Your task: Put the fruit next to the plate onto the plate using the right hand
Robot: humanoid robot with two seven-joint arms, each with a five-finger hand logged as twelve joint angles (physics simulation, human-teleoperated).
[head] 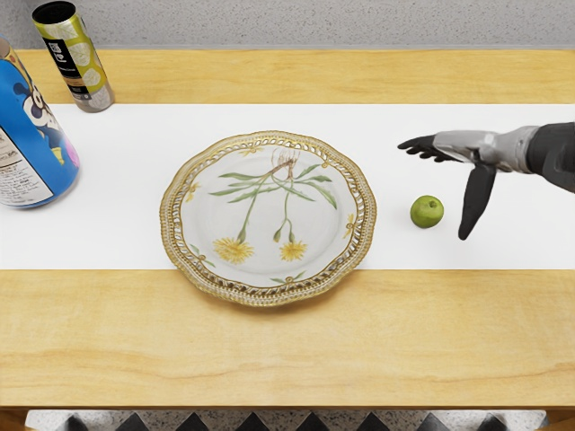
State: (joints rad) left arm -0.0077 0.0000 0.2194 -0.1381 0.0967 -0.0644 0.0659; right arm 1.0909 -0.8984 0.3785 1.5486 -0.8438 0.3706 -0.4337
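A small green lime (427, 211) lies on the white table runner, just right of the plate (357, 235) and not touching it. The plate is round, white with painted yellow flowers and a gold lattice rim. My right hand (452, 175) reaches in from the right edge and hovers above and just right of the lime. Its fingers are spread, the thumb (476, 202) pointing down beside the fruit, and it holds nothing. The left arm does not show.
A blue printed canister (31, 144) stands at the left edge. A yellow-green can (75, 56) with a black top stands at the back left. The wooden table's front edge runs along the bottom.
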